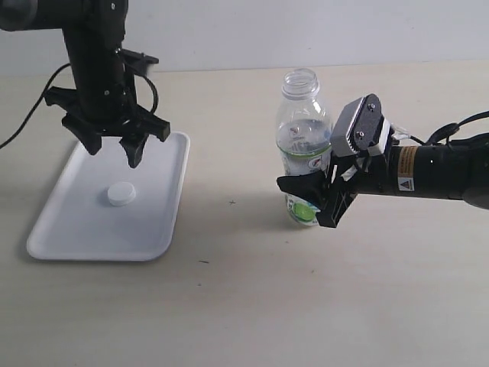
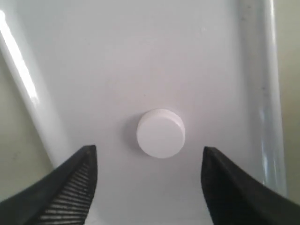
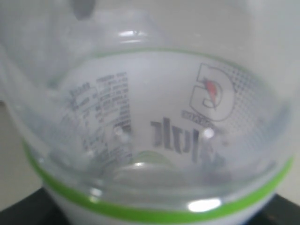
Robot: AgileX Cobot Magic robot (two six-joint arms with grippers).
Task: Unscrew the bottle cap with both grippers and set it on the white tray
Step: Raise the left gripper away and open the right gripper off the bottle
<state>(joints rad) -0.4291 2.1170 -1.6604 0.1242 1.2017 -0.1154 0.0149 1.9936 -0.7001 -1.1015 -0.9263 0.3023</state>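
The white bottle cap (image 1: 121,194) lies flat on the white tray (image 1: 76,229), apart from any gripper. My left gripper (image 1: 126,149) hangs open just above it, with nothing between its fingers. In the left wrist view the cap (image 2: 161,133) rests on the tray floor (image 2: 117,56), and the two black fingertips (image 2: 86,164) stand wide to either side, nearer the camera. The clear bottle (image 1: 302,130) stands upright with its neck open. My right gripper (image 1: 313,200) is shut on the bottle's lower labelled part. The bottle (image 3: 150,117) fills the right wrist view.
The tray sits at the left of the pale tabletop (image 1: 244,306), with its long side running away from the camera. The left arm's black cable (image 1: 30,115) trails behind the tray. The right arm (image 1: 435,172) reaches in from the right edge.
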